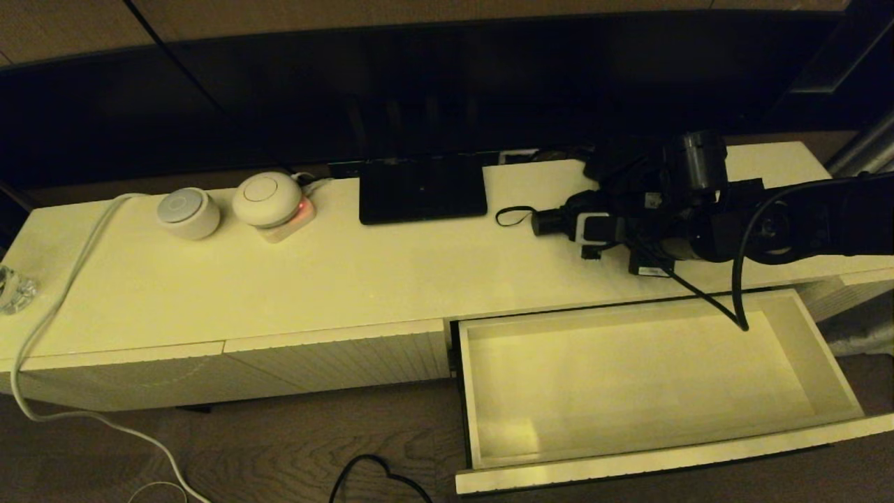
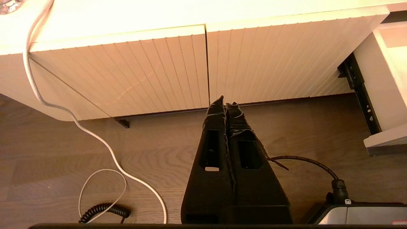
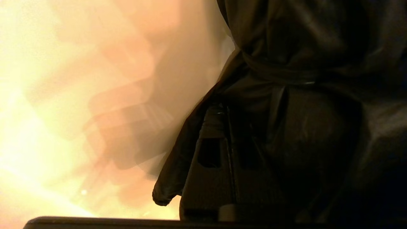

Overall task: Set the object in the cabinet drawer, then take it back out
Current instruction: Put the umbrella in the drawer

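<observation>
Meanwhile, the umbrella sits on the cabinet top and the drawer waits open and bare.

From left to right: the left gripper (image 2: 225, 105), fingers pressed together and empty, hangs parked low before the closed ribbed fronts; the cabinet drawer (image 1: 834, 377), at five o'clock, holds nothing. At two o'clock the right gripper (image 3: 226, 111) is clamped on the black folding umbrella (image 1: 559, 222), its bunched fabric loose, wrist loop trailing toward nine. By all appearances, both the putting-in and the retrieval are done.

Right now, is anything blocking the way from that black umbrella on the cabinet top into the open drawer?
Nothing visible does. The umbrella lies on the cabinet top under the right gripper, shut on its fabric. The drawer just below is pulled fully open and looks bare inside.
</observation>
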Robot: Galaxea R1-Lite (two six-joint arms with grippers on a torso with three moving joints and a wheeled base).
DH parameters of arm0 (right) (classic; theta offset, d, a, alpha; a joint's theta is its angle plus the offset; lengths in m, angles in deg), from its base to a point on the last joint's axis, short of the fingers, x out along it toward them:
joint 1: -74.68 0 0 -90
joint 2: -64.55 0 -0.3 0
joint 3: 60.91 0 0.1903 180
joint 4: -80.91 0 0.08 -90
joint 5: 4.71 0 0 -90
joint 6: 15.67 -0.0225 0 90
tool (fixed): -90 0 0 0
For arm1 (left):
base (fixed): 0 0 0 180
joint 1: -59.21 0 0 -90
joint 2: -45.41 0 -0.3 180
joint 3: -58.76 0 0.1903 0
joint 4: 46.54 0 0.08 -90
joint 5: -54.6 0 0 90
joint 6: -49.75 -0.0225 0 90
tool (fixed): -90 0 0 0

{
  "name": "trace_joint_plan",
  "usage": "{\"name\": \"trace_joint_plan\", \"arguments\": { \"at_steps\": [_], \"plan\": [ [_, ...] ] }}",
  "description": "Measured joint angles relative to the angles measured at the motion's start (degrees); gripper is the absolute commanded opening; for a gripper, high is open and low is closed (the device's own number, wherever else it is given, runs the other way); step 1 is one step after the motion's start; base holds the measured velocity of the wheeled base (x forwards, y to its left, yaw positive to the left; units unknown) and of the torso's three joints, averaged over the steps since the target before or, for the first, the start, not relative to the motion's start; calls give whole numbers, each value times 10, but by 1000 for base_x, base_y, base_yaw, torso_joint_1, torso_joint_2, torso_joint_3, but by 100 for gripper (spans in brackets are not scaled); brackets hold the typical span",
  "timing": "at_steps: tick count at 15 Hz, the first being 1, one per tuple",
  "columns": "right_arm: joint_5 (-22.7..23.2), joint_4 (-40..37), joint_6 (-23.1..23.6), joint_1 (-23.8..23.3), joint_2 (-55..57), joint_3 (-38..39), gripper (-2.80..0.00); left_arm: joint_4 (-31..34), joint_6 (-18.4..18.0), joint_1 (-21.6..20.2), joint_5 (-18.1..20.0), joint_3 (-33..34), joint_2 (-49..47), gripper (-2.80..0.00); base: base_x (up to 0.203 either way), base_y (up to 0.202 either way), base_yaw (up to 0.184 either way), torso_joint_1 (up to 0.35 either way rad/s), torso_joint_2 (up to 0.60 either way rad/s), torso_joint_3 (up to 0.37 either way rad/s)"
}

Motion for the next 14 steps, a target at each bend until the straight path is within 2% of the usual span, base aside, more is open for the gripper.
{"name": "trace_joint_plan", "arguments": {
  "at_steps": [3, 14],
  "plan": [
    [0, 2, -22, 0, 0, 2, -280, 0, 0, 0, 0, 0, 0, -280, 0, 0, 0, 0, 0, 0],
    [-3, -5, -24, 1, -24, 14, -280, 0, 0, 0, 0, 0, 0, -280, 0, 0, 0, 0, 0, 0]
  ]
}}
